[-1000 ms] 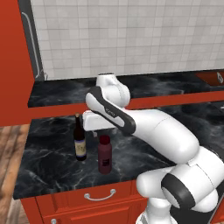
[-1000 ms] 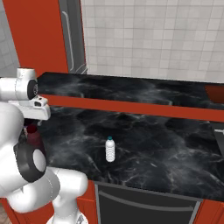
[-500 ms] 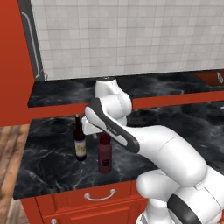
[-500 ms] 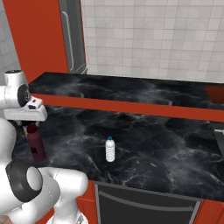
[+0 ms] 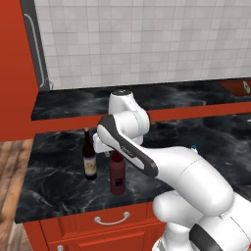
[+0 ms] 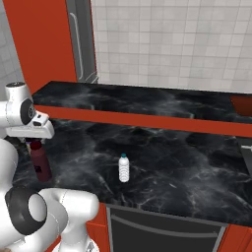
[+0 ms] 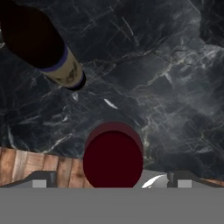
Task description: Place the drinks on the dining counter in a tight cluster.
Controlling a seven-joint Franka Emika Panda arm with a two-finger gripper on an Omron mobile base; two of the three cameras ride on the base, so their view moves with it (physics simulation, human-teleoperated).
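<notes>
upright, maroon bottle [image 5: 117,173] under open claw [image 7: 112,180], wine bottle [image 5: 89,155] beside

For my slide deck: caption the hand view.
Open pincer poised above the maroon bottle, wine bottle alongside.

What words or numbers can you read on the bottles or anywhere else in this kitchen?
No text can be read anywhere.
Tall dark wine bottle: it has a pale label, but any print is too small and blurred to read.
Shorter maroon bottle with red cap: its small dark label is too small to read.
Small clear water bottle: no readable print.
</notes>
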